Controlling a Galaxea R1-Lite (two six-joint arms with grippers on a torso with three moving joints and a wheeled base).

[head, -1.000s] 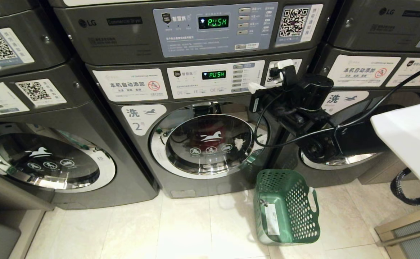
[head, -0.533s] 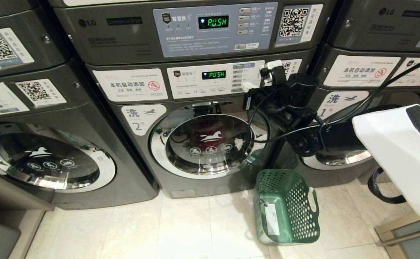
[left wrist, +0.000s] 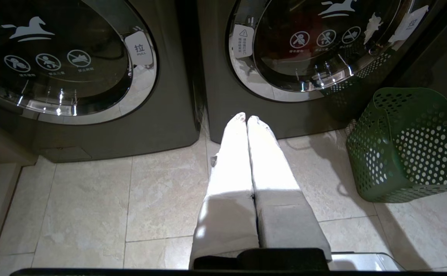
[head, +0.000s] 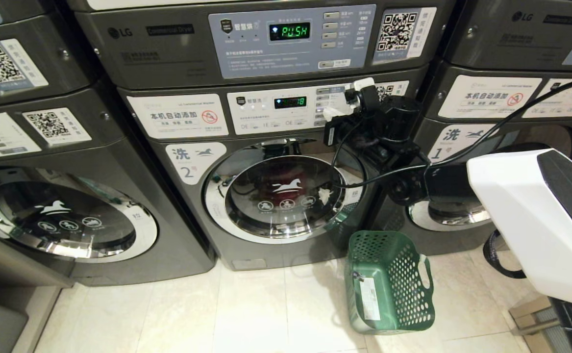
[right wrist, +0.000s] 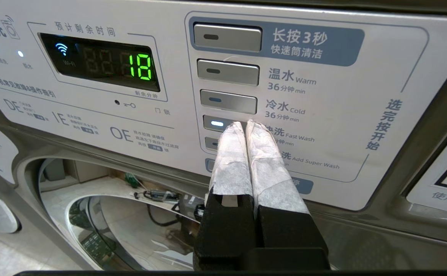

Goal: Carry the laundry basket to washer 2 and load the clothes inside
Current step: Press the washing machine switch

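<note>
Probably a self-service laundromat: stacked coin-style washers (head: 276, 196) with QR stickers (head: 397, 30).

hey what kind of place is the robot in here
Most likely a self-service laundromat: numbered commercial front-loaders such as washer 2 stand in a row, each with a QR code sticker above, and a laundry basket lies on the tiled floor.
</note>
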